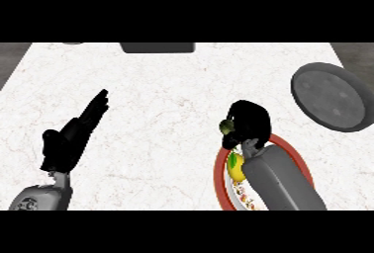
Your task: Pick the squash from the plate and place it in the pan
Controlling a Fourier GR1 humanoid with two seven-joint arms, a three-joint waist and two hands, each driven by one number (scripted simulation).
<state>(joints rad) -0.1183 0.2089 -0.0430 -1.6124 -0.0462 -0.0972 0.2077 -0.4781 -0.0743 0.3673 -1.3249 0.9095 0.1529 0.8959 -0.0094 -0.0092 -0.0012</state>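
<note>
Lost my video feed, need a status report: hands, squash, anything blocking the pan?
Left hand open, resting at left. Right hand curled on squash over plate. Pan at far right; nothing between.

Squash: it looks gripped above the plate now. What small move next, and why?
Probably lift a little, then carry right toward the pan. The right hand is curled round the squash near the plate rim, and the pan lies farther right. The left hand rests open.
</note>
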